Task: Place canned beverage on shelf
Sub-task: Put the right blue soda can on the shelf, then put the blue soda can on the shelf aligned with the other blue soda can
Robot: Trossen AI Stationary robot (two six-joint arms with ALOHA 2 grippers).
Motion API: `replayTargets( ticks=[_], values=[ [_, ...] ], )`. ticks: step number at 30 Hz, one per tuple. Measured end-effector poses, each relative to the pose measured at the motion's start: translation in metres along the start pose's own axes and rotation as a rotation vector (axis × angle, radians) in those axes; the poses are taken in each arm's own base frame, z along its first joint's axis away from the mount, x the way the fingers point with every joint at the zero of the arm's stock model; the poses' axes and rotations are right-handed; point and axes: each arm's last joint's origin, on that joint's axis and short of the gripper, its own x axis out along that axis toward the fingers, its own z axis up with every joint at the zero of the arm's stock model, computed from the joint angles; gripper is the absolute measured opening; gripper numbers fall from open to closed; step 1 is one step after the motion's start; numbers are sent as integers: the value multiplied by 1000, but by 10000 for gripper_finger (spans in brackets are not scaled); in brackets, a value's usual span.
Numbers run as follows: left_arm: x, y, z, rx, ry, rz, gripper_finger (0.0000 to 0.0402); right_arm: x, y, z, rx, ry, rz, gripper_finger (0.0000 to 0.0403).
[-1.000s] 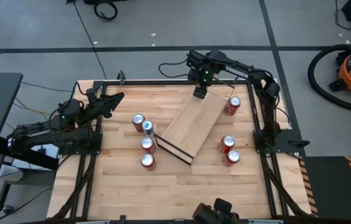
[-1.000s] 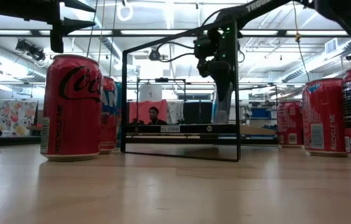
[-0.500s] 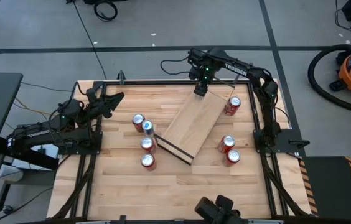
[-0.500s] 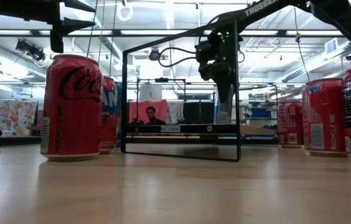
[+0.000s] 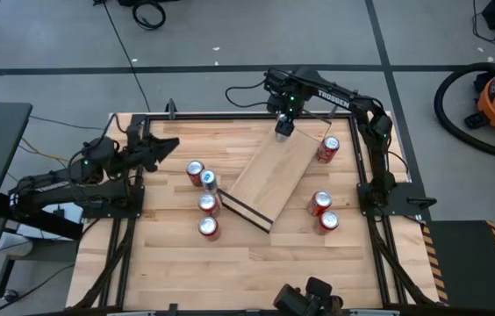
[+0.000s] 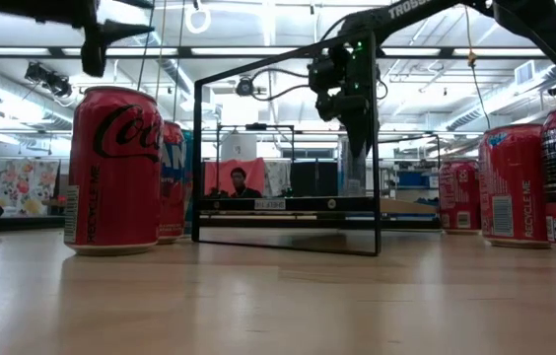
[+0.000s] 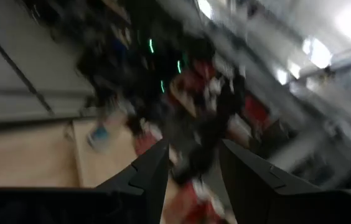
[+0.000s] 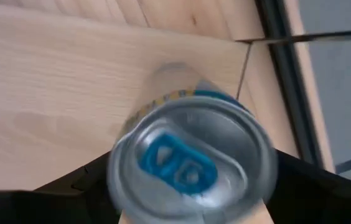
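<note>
The shelf (image 5: 268, 175) is a light-wood board with a dark near end, lying slantwise mid-table inside a thin black wire frame (image 6: 283, 148). My right gripper (image 5: 283, 128) is over the shelf's far end, shut on a silver can with a blue tab (image 8: 188, 162). My left gripper (image 5: 170, 143) is open and empty above the table's left part, apart from the cans; its fingers show in the left wrist view (image 7: 191, 168). My right gripper pinches the can's upper side wall (image 8: 116, 171), just under the rim, between its two fingers. The fingers (image 8: 85, 183) come from above, pointing down. The can is upright over the shelf board (image 8: 51, 81). I cannot tell whether its bottom rests on the board.
Several cans (image 5: 207, 204) stand left of the shelf, with a red one nearest the low camera (image 6: 115, 168). Three red cans stand to the right: one at the far right (image 5: 328, 149) and two nearer (image 5: 322, 211). A person shows in the room behind (image 6: 245, 182).
My left arm has begun to move; its gripper has shifted a little toward the table's near side and shows blurred. My right gripper has stayed over the shelf's far end with the can.
</note>
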Motion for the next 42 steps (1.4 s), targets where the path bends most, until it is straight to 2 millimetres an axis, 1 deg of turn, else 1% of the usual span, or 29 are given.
replayTargets(
  ticks=[4,9,11,13,16,20,24,27,29,33,36,39,42],
  values=[
    [11,-14,10,72,226,104,151,-20,0,3,3,-55,-31,319],
    [33,-23,11,202,558,195,158,-44,-2,3,10,-91,-116,319],
    [45,-25,10,266,664,190,168,-53,-2,3,17,-121,-132,319],
    [58,-27,9,318,734,160,184,-59,0,4,16,-141,-140,319],
    [75,-29,5,375,822,109,216,-61,2,4,2,-145,-137,319],
    [94,-29,2,429,874,88,250,-61,3,3,5,-130,-124,319],
    [106,-26,-7,417,954,32,258,-63,7,0,-5,-119,-116,319],
    [111,-21,-14,385,1020,17,258,-72,10,-6,-11,-132,-119,319],
    [115,-19,-17,398,1041,3,258,-81,14,-10,-17,-154,-127,319],
    [120,-14,-22,470,1073,-11,258,-99,23,-20,-33,-207,-133,319],
    [121,-11,-23,567,1071,33,259,-105,27,-24,-42,-226,-138,319],
    [125,-7,-25,617,1075,50,259,-104,26,-22,-67,-238,-134,319],
    [127,-3,-27,618,1101,51,259,-92,21,-18,-121,-240,-102,319]
  ],
)
